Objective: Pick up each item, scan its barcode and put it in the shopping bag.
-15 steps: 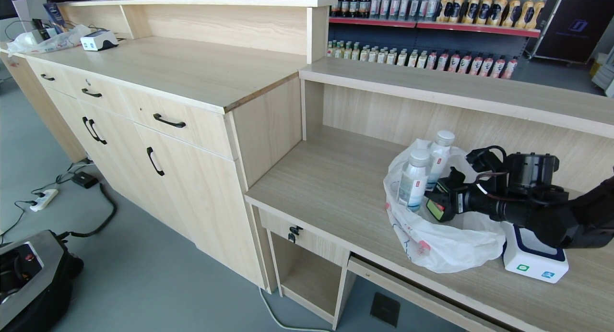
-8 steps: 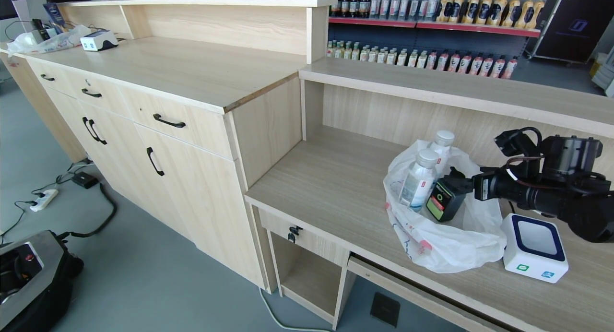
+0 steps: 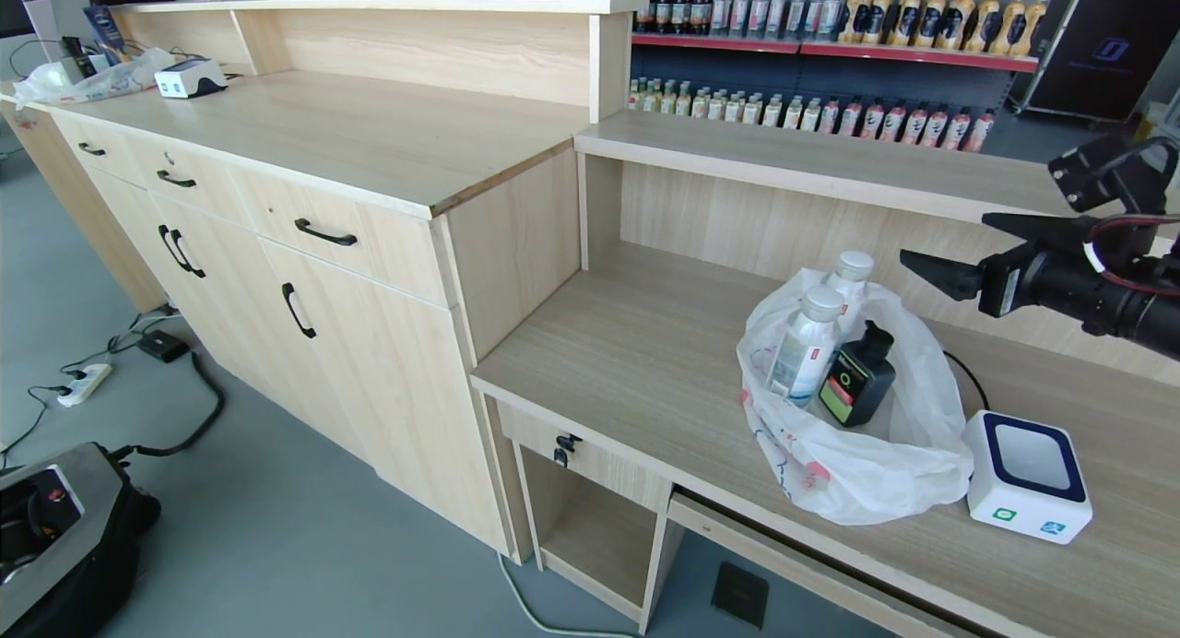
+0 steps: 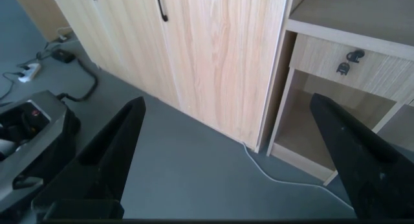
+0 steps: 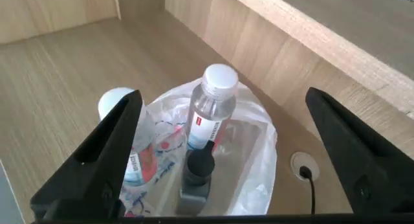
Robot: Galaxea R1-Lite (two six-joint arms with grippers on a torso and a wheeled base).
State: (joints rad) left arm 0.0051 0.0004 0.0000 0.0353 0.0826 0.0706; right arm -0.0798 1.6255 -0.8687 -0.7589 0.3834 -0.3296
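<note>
A white plastic shopping bag sits on the low wooden counter. Inside it stand two clear bottles with white caps and a black bottle with a green and red label. My right gripper hangs open and empty above and to the right of the bag. Its wrist view looks down on the bag, the black bottle and a clear bottle between its spread fingers. A white scanner stands right of the bag. My left gripper is open over the floor.
A raised ledge runs behind the bag, with drink shelves beyond it. A taller cabinet counter to the left carries another scanner and bag. Cables and a power strip lie on the floor.
My right gripper moved away from the black bottle in the bag, up and to the right. The black bottle now stands in the bag beside the clear bottles.
</note>
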